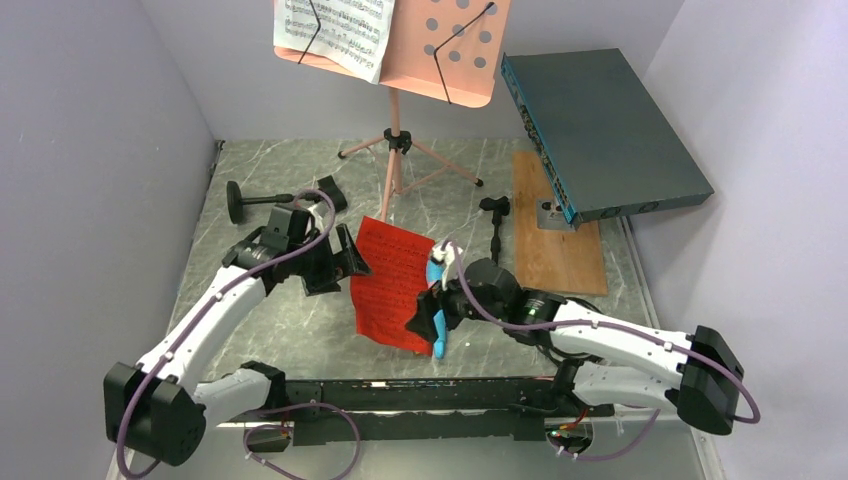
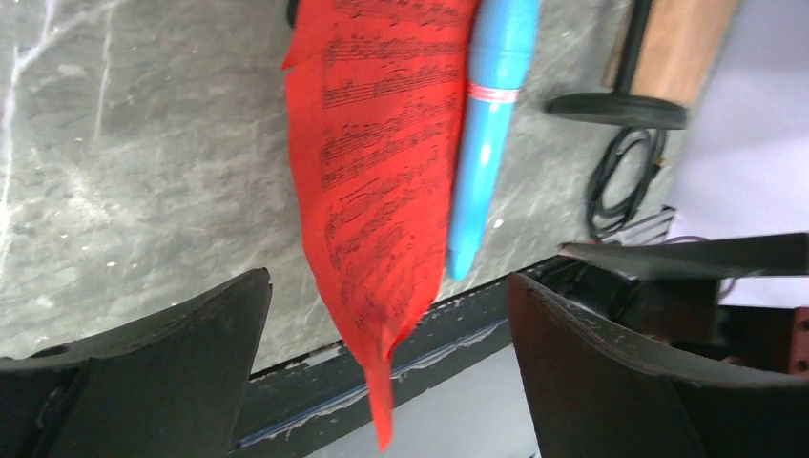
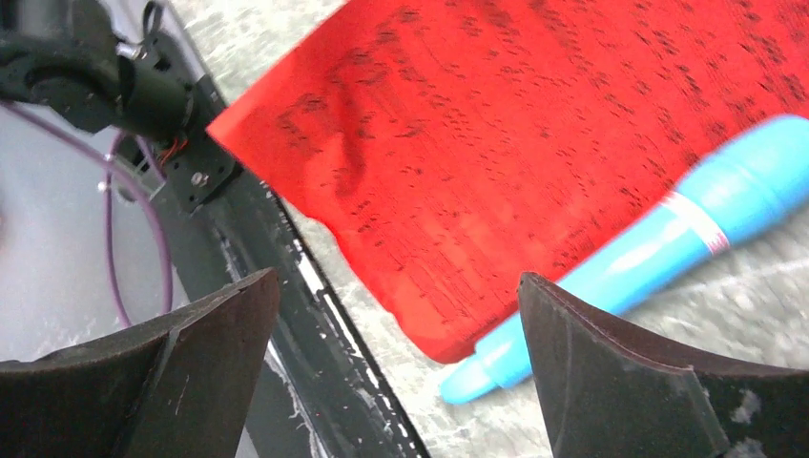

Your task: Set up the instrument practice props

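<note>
The pink hole-punched music desk (image 1: 455, 50) stands on tripod legs at the back, with white pages (image 1: 335, 30) clipped on it. A red page (image 1: 390, 280) lies mid-table, and the blue microphone (image 1: 440, 340) lies along its right edge. My left gripper (image 1: 340, 262) is open at the page's left edge. In the left wrist view (image 2: 388, 279) the red page (image 2: 382, 143) runs between the fingers, ungripped, beside the microphone (image 2: 487, 143). My right gripper (image 1: 420, 318) is open and empty over the page's near corner (image 3: 534, 124) and the microphone (image 3: 668, 239). No gold microphone is in view.
One black round-based pole (image 1: 250, 200) lies at the back left, another (image 1: 495, 225) lies right of the tripod. The dark-teal box (image 1: 600, 130) leans at the back right over a wooden board (image 1: 555, 240). A black rail (image 1: 420, 392) runs along the near edge. Walls close in on both sides.
</note>
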`<state>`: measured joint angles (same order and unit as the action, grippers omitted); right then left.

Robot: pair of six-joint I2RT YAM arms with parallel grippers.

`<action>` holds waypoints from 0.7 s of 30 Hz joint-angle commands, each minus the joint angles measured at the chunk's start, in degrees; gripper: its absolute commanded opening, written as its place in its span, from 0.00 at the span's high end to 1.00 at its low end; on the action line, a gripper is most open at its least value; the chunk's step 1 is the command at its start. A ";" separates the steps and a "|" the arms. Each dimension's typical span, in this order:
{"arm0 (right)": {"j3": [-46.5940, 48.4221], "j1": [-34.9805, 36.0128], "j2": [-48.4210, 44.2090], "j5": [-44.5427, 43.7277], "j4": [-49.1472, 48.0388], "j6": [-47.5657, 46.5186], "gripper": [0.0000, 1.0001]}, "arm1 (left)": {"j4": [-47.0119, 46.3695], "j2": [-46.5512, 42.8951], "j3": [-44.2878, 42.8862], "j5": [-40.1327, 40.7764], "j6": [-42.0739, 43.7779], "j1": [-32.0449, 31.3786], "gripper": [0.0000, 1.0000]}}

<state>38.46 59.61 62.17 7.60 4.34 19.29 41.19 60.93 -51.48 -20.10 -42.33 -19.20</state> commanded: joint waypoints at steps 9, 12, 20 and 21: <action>-5.08 -8.19 -2.68 3.54 -5.07 7.97 0.03 | -11.13 13.03 3.66 -13.86 5.04 3.70 0.07; -4.61 -8.20 -2.91 2.93 -4.52 7.53 0.03 | -15.57 15.46 5.99 -19.22 4.68 3.97 0.27; -2.04 -8.20 -6.32 -1.83 -0.69 6.16 0.03 | -16.34 13.49 5.58 -15.84 7.57 4.08 0.94; -0.61 -8.20 -6.72 -3.80 0.86 5.99 0.03 | -14.32 13.01 3.81 -15.19 9.55 4.08 1.00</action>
<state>32.38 51.40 58.08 8.82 3.57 26.41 26.41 75.83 -42.33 -35.27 -37.98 -15.40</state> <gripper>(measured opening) 0.970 0.133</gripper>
